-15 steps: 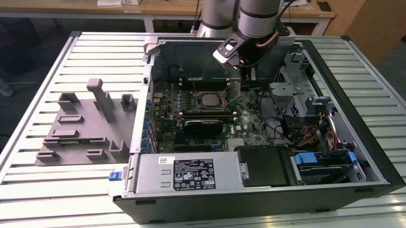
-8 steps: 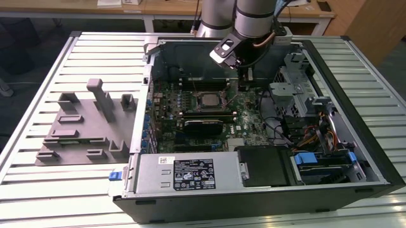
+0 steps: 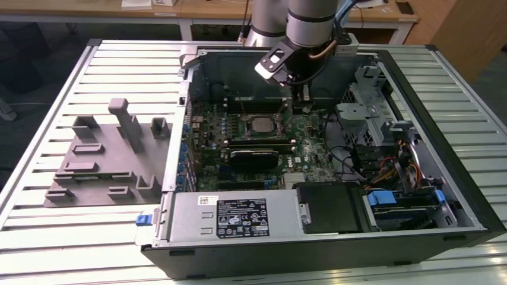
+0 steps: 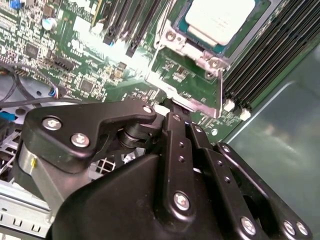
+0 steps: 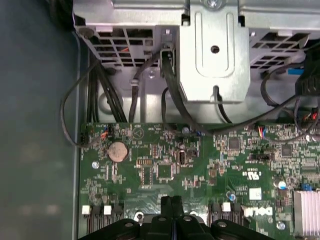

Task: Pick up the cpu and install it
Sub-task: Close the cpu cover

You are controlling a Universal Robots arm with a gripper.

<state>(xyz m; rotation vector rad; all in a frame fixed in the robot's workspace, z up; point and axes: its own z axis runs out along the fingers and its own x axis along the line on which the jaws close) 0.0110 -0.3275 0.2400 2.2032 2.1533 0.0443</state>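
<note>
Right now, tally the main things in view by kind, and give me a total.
computer case, open: 1
grey fixture: 1
cpu, in its socket: 1
tool: 1
Total: 4

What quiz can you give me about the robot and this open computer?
1. True or false: the cpu sits on the green motherboard.
2. Pick one: in the first wrist view the pincer is A) wide open, B) shut, C) gripping a screwdriver.
3. Fill the gap: the grey fixture pieces lie on the exterior view's ____ of the computer case.

Key: 1 true; 2 B; 3 left.
</note>
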